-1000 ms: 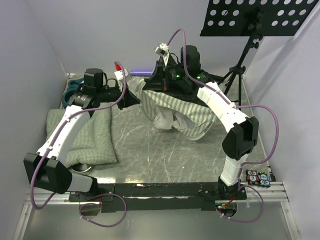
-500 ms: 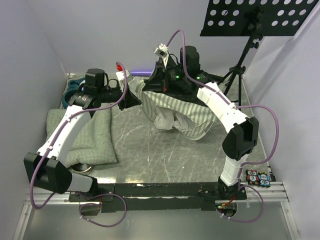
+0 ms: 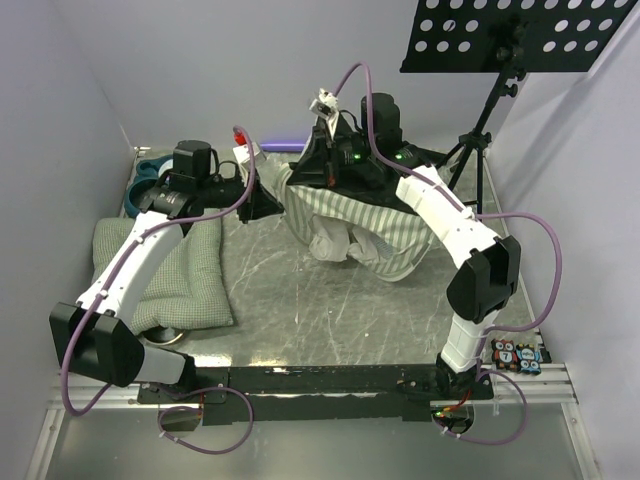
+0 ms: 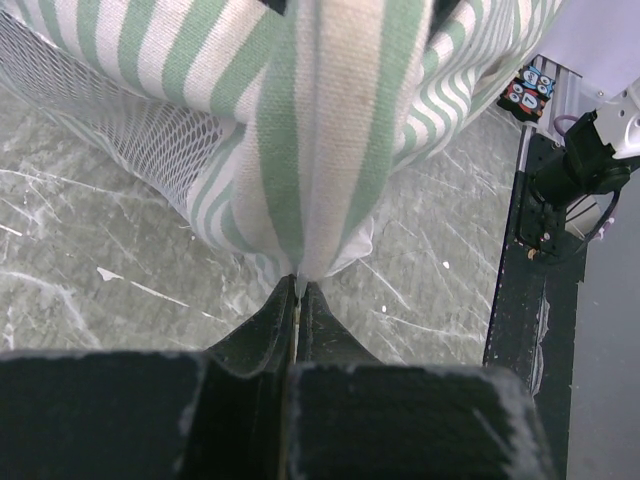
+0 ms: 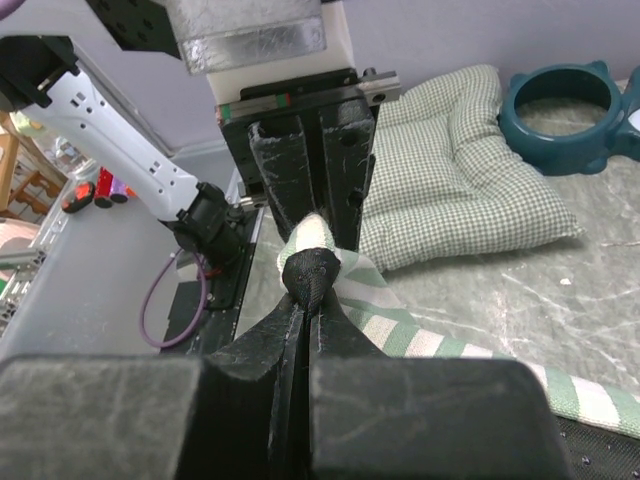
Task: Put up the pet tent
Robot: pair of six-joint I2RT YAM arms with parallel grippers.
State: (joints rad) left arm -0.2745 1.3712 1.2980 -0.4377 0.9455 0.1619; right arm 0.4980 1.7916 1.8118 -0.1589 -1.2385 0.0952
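The pet tent (image 3: 370, 225), green-and-white striped fabric with white mesh, hangs crumpled above the table at the back middle, held between both arms. My left gripper (image 3: 272, 205) is shut on the tent's left edge; in the left wrist view the striped fabric (image 4: 320, 130) rises from the closed gripper (image 4: 299, 287), with white mesh (image 4: 130, 150) to the left. My right gripper (image 3: 312, 165) is shut on a black-lined fold of the tent (image 5: 311, 272), with striped cloth (image 5: 440, 345) trailing to the right of the gripper (image 5: 305, 300).
A green-checked quilted cushion (image 3: 170, 265) lies at the table's left, also in the right wrist view (image 5: 450, 170). A teal ring-shaped bowl (image 3: 145, 180) sits at the back left (image 5: 565, 115). A metal bowl (image 3: 160, 336) peeks from under the cushion. A music stand (image 3: 500, 60) stands at back right.
Both grippers keep their hold on the tent. The left gripper has barely moved; the fabric has shifted a little.
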